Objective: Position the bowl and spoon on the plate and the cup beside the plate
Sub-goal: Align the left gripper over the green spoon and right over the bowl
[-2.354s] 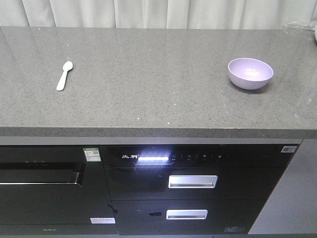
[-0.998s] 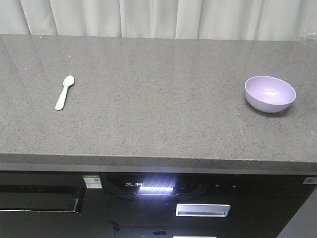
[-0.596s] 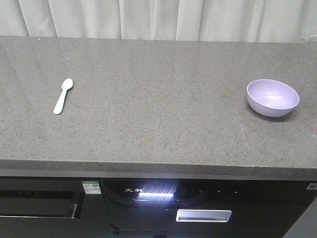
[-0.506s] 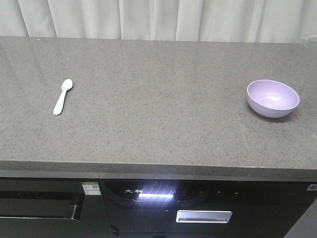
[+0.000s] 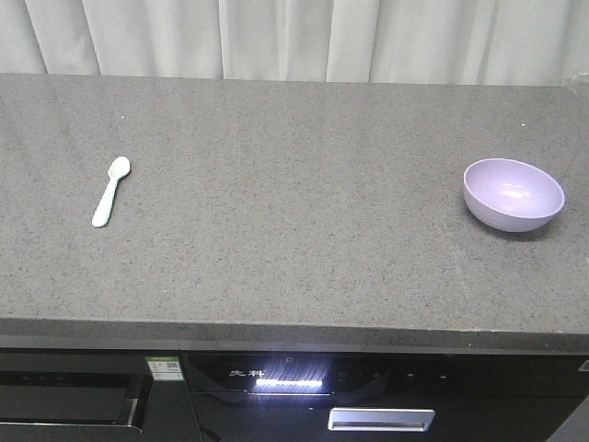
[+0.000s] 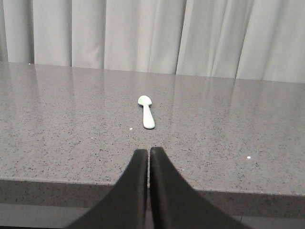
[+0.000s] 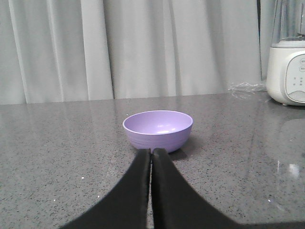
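A grey speckled stone countertop (image 5: 294, 184) ran beneath pale pleated curtains (image 5: 294, 37) along its far edge, with glossy black appliance fronts (image 5: 83, 405), a glowing display strip (image 5: 287, 384) and a silver handle (image 5: 380, 420) below its near edge, and a white appliance (image 7: 287, 71) near its far right corner.

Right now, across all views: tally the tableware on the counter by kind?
spoon: 1
bowl: 1
plate: 0 in view
cup: 0 in view
Total: 2
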Motion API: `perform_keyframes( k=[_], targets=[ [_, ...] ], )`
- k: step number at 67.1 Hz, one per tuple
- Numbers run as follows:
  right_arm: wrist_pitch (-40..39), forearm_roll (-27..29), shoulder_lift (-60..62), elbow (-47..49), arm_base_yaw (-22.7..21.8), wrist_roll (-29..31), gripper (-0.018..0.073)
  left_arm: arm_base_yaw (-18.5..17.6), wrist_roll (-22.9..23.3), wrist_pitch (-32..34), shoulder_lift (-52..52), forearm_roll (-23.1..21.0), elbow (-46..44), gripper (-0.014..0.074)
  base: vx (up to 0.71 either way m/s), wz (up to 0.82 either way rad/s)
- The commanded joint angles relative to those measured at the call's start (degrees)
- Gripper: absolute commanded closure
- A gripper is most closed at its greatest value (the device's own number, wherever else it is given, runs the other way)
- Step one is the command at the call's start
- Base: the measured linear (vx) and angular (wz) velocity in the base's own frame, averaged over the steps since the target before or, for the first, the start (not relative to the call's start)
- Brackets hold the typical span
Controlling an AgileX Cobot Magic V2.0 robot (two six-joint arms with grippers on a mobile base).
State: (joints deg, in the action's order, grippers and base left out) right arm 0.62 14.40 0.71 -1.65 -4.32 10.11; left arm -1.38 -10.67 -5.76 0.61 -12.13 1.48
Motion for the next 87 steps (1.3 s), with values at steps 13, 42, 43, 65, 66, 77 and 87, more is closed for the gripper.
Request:
perform_keyframes(
  k=[13,42,43,65,66,77,87],
  targets=[
    [-4.20,-0.35,0.52,-0.47,-0.27,0.53,0.0561,-0.17,0.40,4.67,0.86,-0.11,1.50,0.0603,0.05,0.00],
    [-4.20,-0.35,0.52,-0.47,-0.27,0.53,0.0561,-0.17,0.40,4.67,0.86,-0.11,1.50,0.0603,0.05,0.00],
    [-4.20,-0.35,0.52,-0.47,-0.27,0.53,0.0561,-0.17,0.40,4.67,0.86,-0.11,1.50,0.0603,0.04,0.00],
    [-4.20,-0.35,0.52,-0.47,-0.27,0.53,0.0561,-0.17,0.40,4.67,0.86,-0.11,1.50,0.0603,0.03,0.00],
    [-4.20,-0.35,0.52,-0.47,-0.27,0.53,0.0561,-0.17,0.40,4.67,0.86,-0.11,1.50,0.0603,0.03,0.00],
    [-4.20,-0.35,0.52,-0.47,-0.27,0.53,0.0561,-0.17,0.40,4.67,0.86,-0.11,1.50,0.0603,0.03,0.01],
    [-4.20,-0.35,0.52,-0.47,-0.27,0.53,0.0561,-0.17,0.40,4.67,0.86,-0.11,1.50,0.0603,0.03,0.00]
  ],
)
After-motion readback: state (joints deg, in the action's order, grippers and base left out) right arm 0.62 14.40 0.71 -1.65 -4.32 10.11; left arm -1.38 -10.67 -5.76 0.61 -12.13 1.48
